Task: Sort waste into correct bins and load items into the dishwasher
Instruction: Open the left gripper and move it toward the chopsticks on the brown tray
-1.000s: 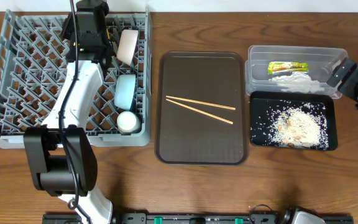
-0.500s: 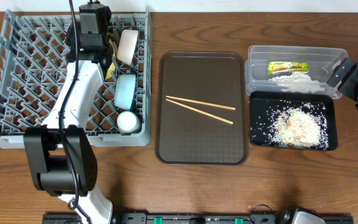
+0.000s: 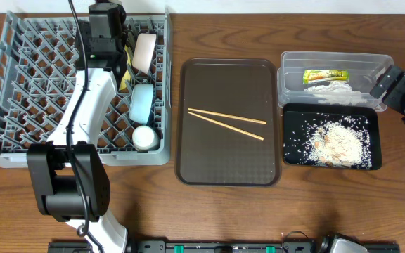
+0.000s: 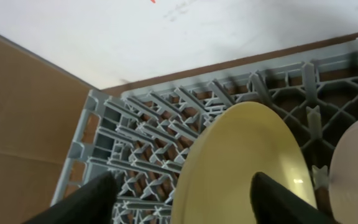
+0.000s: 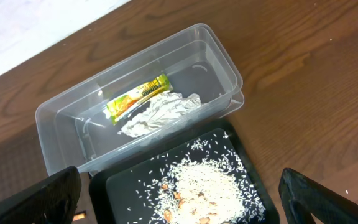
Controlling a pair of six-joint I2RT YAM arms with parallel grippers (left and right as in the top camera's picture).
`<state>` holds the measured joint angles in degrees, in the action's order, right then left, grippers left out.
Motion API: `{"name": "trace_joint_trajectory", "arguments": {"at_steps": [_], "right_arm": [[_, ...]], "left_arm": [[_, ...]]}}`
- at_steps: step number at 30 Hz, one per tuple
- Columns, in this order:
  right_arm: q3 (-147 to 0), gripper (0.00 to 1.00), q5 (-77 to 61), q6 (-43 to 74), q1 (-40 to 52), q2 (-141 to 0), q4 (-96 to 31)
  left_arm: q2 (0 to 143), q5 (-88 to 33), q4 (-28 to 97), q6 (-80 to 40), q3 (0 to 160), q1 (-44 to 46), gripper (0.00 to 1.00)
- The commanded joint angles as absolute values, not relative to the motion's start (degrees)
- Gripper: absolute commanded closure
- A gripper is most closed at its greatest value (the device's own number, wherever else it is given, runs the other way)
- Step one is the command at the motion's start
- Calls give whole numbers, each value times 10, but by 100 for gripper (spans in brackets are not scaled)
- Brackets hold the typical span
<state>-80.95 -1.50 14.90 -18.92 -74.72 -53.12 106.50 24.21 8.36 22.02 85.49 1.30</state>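
Grey plastic dish rack, glossy yellow plate, clear plastic tub (smooth), wooden chopsticks, wood-grain table

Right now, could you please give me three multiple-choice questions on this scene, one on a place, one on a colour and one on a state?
1. Where do the two chopsticks lie?
A) on the brown serving tray
B) in a white bowl
C) on the bare table

2. What colour is the plate standing in the dish rack?
A) blue
B) yellow
C) black

3. How is the right gripper?
A) shut on the wrapper
B) shut on a chopstick
C) open, holding nothing

Answers: 1 A, both lie side by side on the tray's bed. 2 B, the left wrist view shows its yellow face. 3 C, its fingers stand wide apart with nothing between them.
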Motion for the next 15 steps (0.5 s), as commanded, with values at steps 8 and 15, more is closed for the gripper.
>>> {"name": "trace_joint_trajectory", "arguments": {"at_steps": [8, 15], "right_arm": [[-816, 1, -13, 154, -191, -743, -532], [-816, 1, -13, 154, -191, -743, -532]], "left_arm": [[898, 217, 231, 56, 884, 91, 26], [852, 22, 385, -160, 884, 243, 26]]}}
